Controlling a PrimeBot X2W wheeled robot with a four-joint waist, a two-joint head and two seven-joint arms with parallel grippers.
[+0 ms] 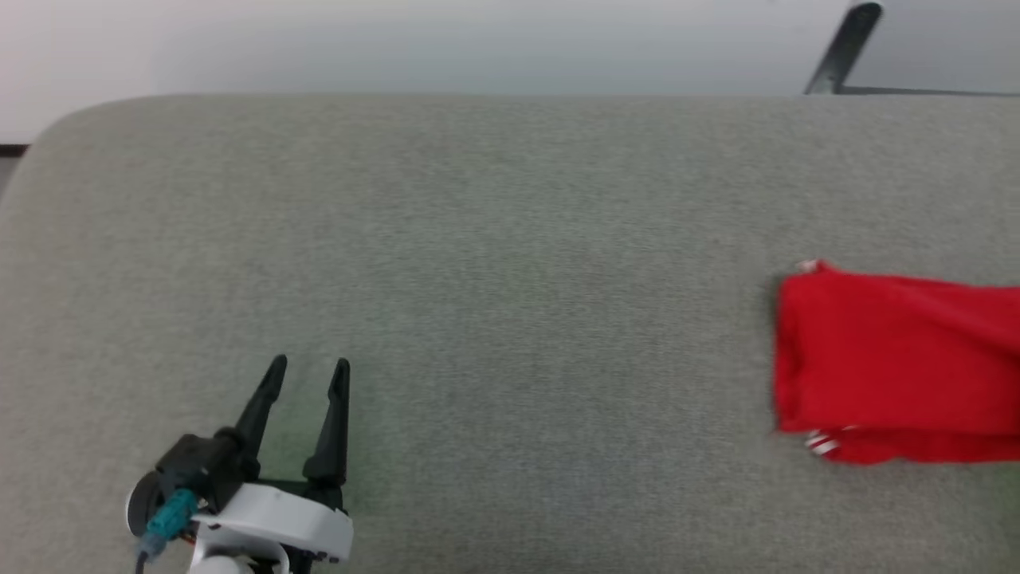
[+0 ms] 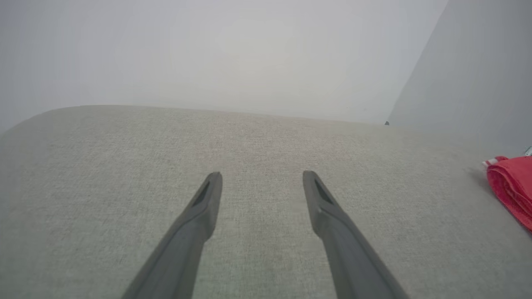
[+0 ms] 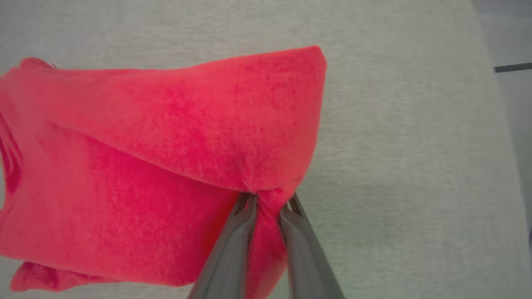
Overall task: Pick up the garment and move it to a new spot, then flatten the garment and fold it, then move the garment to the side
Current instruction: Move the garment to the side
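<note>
A wide, pale grey-green fabric surface (image 1: 510, 279) with a rounded far-left corner stretches across the frame, a plain light wall behind it. At lower left the left gripper (image 1: 311, 363) rests over the fabric, its two dark fingers pointing away and spread apart with nothing between them. At the right edge lies a folded red garment (image 1: 892, 367), partly cut off, with bits of white striped trim (image 1: 821, 441) at its corners; a dark slanted bar (image 1: 845, 48), possibly a stand leg, shows at top right.

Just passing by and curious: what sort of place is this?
Probably a plain indoor test room: bare pale walls, a wide grey fabric-covered surface, and a folded red garment pinched by the right gripper.
</note>
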